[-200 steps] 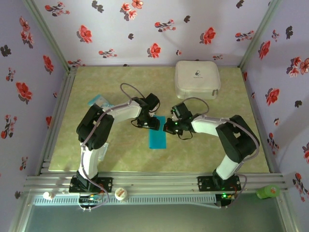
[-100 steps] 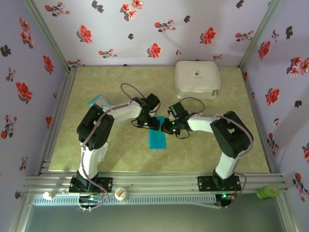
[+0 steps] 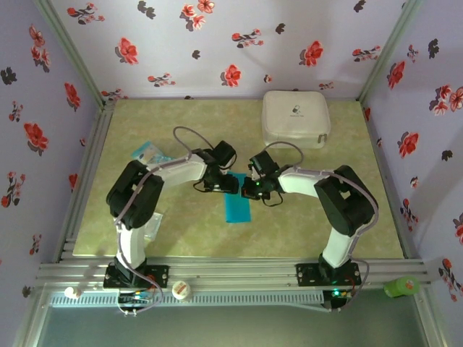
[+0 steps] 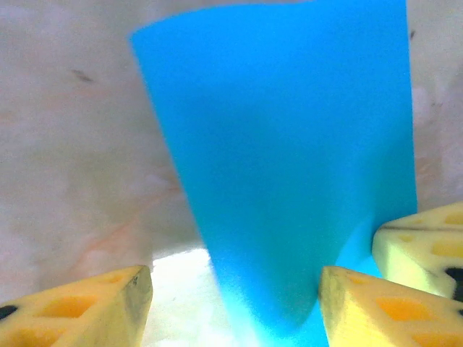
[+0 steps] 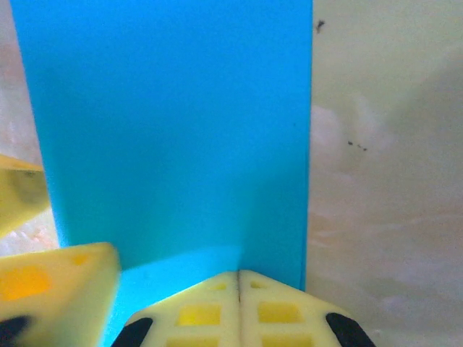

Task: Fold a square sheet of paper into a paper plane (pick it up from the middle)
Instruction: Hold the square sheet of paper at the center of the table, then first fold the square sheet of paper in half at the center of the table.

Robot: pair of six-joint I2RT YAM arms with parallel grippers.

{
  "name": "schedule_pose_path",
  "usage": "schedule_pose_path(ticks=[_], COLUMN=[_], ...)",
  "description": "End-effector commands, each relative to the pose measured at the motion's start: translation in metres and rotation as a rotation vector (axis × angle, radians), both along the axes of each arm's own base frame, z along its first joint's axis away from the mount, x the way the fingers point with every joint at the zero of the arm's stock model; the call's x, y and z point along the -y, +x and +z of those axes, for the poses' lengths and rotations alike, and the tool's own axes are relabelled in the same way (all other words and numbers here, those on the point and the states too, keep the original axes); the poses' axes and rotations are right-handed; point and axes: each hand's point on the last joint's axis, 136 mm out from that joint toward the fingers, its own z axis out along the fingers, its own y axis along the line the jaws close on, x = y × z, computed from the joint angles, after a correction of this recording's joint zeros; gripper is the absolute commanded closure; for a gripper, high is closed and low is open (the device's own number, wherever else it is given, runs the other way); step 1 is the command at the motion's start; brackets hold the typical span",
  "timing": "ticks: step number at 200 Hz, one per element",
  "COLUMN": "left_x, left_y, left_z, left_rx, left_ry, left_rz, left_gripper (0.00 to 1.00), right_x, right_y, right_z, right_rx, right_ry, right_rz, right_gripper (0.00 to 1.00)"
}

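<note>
The square sheet of paper (image 3: 236, 208) lies mid-table as a narrow teal-blue folded strip running toward the arms. My left gripper (image 3: 229, 182) is at its far end, open; in the left wrist view (image 4: 235, 289) the paper (image 4: 289, 159) bulges up between the yellow fingers (image 4: 108, 296). My right gripper (image 3: 250, 189) is shut, its joined fingertips (image 5: 239, 278) resting on the paper (image 5: 173, 130) close to the long right edge, with nothing gripped between them. The two grippers almost touch.
A white case (image 3: 295, 118) stands at the back right. A small pale-blue printed packet (image 3: 148, 152) lies at the left, beyond the left arm. Flowered walls close the table on three sides, and a metal rail runs along the near edge.
My right gripper is still at the far end of the paper, close to the left gripper. The left arm's elbow has swung outward; its jaws opened a touch wider.
</note>
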Motion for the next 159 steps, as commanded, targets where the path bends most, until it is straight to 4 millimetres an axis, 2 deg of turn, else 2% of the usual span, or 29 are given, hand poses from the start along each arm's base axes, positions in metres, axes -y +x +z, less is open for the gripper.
schedule_pose_path(ticks=[1, 23, 40, 68, 88, 130, 159], left_x=[-0.011, -0.019, -0.011, 0.013, 0.029, 0.047, 0.044], left_y=[0.029, 0.031, 0.028, 0.019, 0.013, 0.004, -0.002], left_z=[0.049, 0.07, 0.083, 0.095, 0.092, 0.057, 0.031], left_rx=[0.156, 0.192, 0.192, 0.137, 0.093, 0.049, 0.013], left_ry=[-0.109, -0.209, -0.318, -0.509, -0.597, -0.578, -0.527], left_rz=[0.138, 0.181, 0.16, 0.12, 0.088, 0.044, 0.046], left_gripper=[0.36, 0.38, 0.47, 0.79, 1.0, 1.0, 1.0], right_x=[0.037, 0.038, 0.036, 0.034, 0.034, 0.036, 0.036], right_y=[-0.022, -0.024, -0.024, -0.023, -0.022, -0.024, -0.024], right_z=[-0.039, -0.043, -0.045, -0.043, -0.042, -0.042, -0.042], right_rx=[-0.094, -0.101, -0.107, -0.107, -0.106, -0.114, -0.117], right_ry=[-0.206, -0.204, -0.2, -0.201, -0.203, -0.201, -0.21], right_rz=[0.003, -0.001, 0.007, 0.022, 0.02, 0.0, 0.003], right_gripper=[1.0, 1.0, 1.0, 1.0, 1.0, 1.0, 1.0])
